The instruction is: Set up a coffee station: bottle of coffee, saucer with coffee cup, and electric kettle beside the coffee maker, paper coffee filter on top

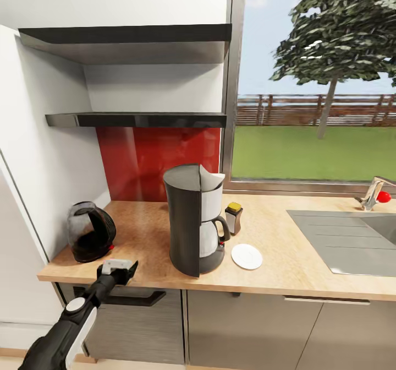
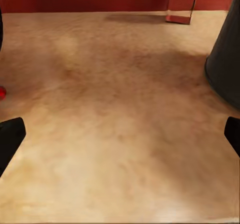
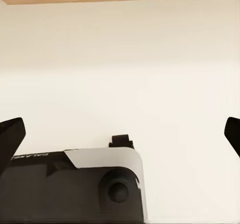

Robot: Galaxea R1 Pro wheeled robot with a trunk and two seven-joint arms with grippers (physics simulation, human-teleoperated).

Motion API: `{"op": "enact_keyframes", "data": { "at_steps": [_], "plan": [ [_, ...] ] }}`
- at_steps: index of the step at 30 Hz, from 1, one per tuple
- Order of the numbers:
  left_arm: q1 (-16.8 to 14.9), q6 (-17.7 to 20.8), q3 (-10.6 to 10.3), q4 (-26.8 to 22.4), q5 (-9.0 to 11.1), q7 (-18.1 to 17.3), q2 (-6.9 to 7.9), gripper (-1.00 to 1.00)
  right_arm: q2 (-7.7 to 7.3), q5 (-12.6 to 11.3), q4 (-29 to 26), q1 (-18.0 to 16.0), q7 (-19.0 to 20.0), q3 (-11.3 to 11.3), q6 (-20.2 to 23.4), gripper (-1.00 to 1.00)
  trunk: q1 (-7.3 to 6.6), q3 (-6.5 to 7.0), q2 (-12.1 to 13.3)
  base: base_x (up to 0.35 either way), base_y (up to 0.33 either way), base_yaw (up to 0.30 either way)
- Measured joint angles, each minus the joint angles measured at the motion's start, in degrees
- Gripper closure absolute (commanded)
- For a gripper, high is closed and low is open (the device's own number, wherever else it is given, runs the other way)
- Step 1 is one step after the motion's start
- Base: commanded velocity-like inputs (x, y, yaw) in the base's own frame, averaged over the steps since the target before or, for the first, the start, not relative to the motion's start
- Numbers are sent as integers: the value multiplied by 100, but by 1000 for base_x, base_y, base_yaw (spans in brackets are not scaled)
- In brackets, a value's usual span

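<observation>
Only one bit of lettering turns up anywhere: in the right wrist view, small pale capitals run along the top edge of the dark grey-and-white robot body part (image 3: pixel 75 184) low in the frame, and they seem to begin "GALA", though the rest is too small and blurred to make out. Over in the head view, the tall black-and-white coffee maker (image 1: pixel 193 221), the small brown bottle with the yellow cap (image 1: pixel 234 217) and the round dark glass kettle (image 1: pixel 89 231) carry no readable label, brand or number.
</observation>
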Motion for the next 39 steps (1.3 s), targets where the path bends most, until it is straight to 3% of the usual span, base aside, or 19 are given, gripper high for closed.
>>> {"op": "enact_keyframes", "data": {
  "at_steps": [6,11,12,15,24,39],
  "plan": [
    [-346,360,115,-8,-19,16,16,-100,-35,1,-5,173,-7,1,-3,-100,0,0,0,0,0,0],
    [-444,481,161,-12,-29,23,28,-100,-59,-4,-15,193,-8,1,-11,-100,0,0,0,0,0,0],
    [-443,484,345,-13,-28,38,101,-100,-60,-5,-10,194,-8,2,-11,-100,0,0,0,0,0,0],
    [-440,487,413,-16,-23,37,207,-100,-61,-6,-10,195,-8,6,-12,-100,0,0,0,0,0,0],
    [-380,491,420,-159,-21,247,249,-100,-53,0,-11,195,-8,10,-12,-100,-1,0,0,12,0,0],
    [-377,491,435,-148,-30,274,271,-100,-52,1,-9,195,-8,10,-12,-100,-1,0,0,95,0,0]
  ]
}}
